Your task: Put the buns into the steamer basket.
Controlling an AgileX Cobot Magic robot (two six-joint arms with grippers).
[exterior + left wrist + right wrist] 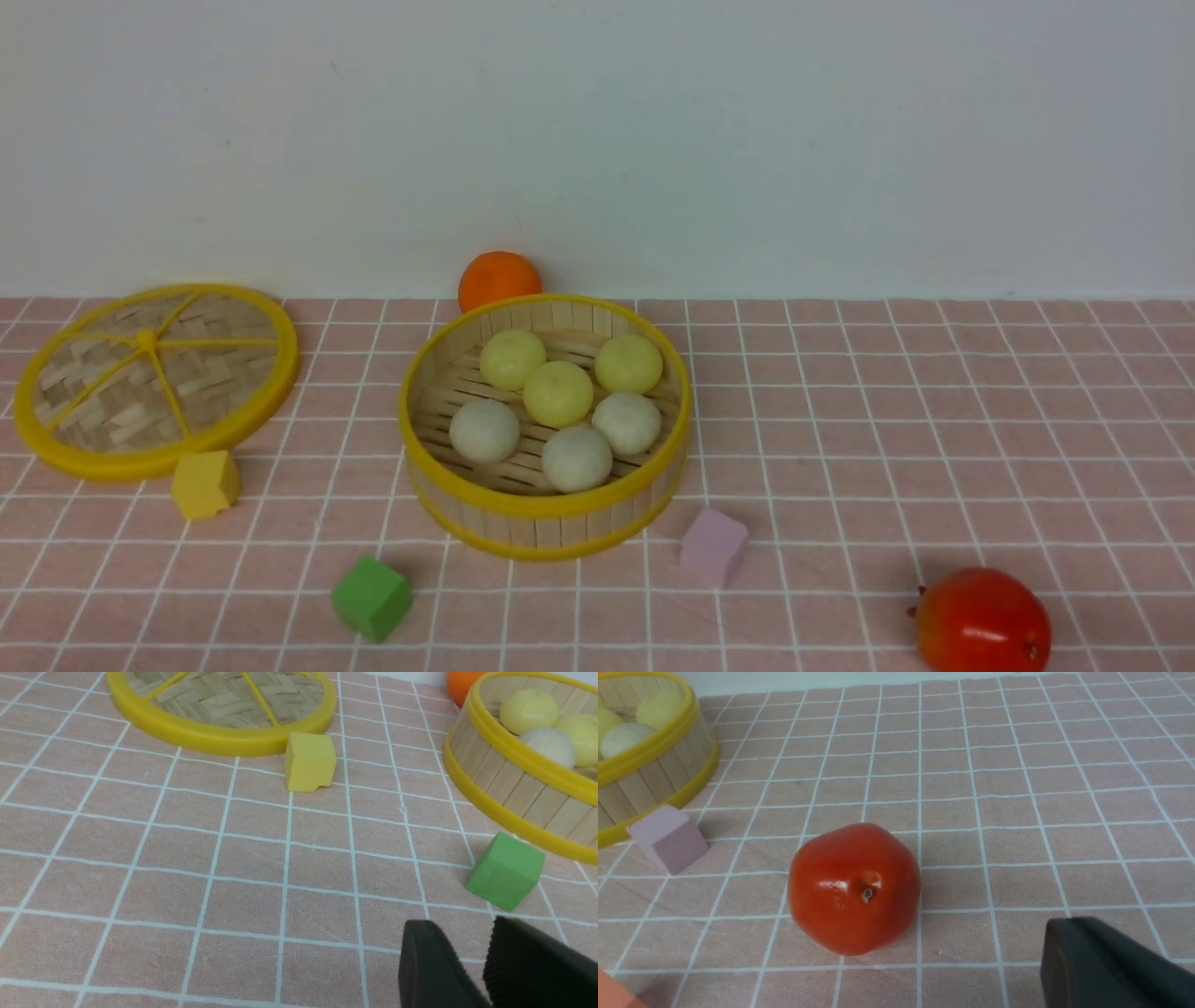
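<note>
The steamer basket (546,525) stands at mid-table, round, with bamboo slats and yellow rims. Several buns lie inside on its slatted floor: three pale yellow ones (557,393) at the back and three off-white ones (577,457) at the front. Neither arm shows in the front view. In the left wrist view my left gripper (462,926) is open well above the cloth with nothing between its fingers, near the green cube (505,870) and the basket (514,788). In the right wrist view my right gripper (1069,927) is shut and empty, beside the red fruit (854,889), with the basket (644,779) farther off.
A flat woven lid (154,378) with a yellow rim lies at the left, a yellow cube (204,483) in front of it. A green cube (372,597) and a lilac cube (713,547) sit before the basket. An orange fruit (499,278) is behind it, a red fruit (982,622) at the front right.
</note>
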